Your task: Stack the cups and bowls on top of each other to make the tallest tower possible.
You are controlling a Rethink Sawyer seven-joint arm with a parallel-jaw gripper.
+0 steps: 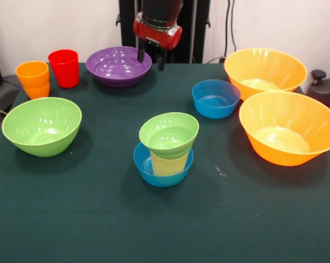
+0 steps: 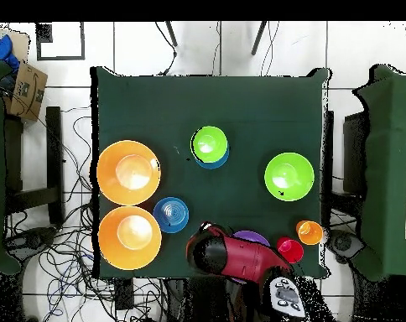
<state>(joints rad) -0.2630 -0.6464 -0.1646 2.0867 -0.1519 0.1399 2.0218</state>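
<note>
Tower: the tower [image 1: 166,149] stands near the middle of the worktop [image 1: 99,219], long axis vertical, all mouths up.
Tower make-up: a small blue bowl [image 1: 146,164] at the bottom, a pale yellow cup [image 1: 169,164] upright inside it, and a small green bowl [image 1: 169,133] seated on the cup's rim, tipped slightly toward the camera in the front view.
Tower look: glossy plastic; the cup is translucent.
Tool: the tool [image 1: 151,57] hangs above the purple bowl's [image 1: 118,66] rim at the far edge, its two dark fingers apart and nothing between them.
Orange bowls: two very large orange bowls [image 1: 290,127] [image 1: 265,71] sit just beside each other on the right in the front view, mouths up.
Second blue bowl: another blue bowl [image 1: 215,98] sits near them, upright.
Large green bowl: the large green bowl [image 1: 41,126] sits alone at the left, upright.
Loose cups: an orange cup [image 1: 33,79] and a red cup [image 1: 64,68] stand upright side by side at the far left corner.
</note>
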